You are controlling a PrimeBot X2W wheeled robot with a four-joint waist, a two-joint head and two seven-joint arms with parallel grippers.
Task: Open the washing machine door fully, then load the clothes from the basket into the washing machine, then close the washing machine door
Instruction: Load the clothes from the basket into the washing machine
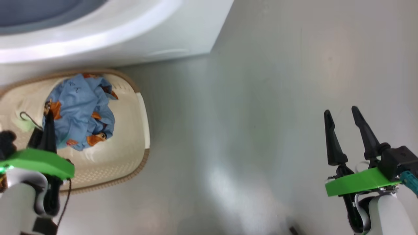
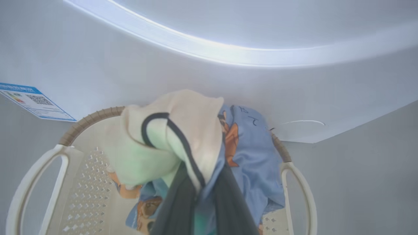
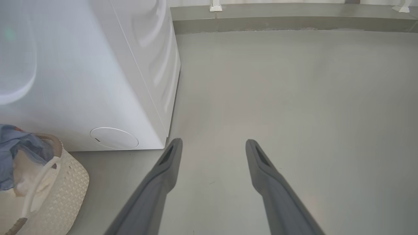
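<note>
The basket (image 1: 141, 98) stands on the floor against the front of the washing machine (image 1: 130, 42). Over it hang the clothes (image 1: 81, 107), light blue with orange-brown prints. My left gripper (image 1: 49, 115) lifts them over the basket by the bundle's left side. In the left wrist view the left gripper (image 2: 199, 195) is shut on the clothes (image 2: 254, 150), with a cream and pale green piece (image 2: 183, 130) bunched over its tips. My right gripper (image 1: 341, 111) hangs open over bare floor, far right of the basket. The washing machine door is out of view.
The grey-blue gasket (image 1: 39, 13) shows at the head view's top left. A blue label sticker (image 2: 32, 101) and a round filter cap (image 3: 114, 138) mark the machine's front. Grey floor (image 3: 294, 98) stretches right of the machine to a low kerb (image 3: 294, 23).
</note>
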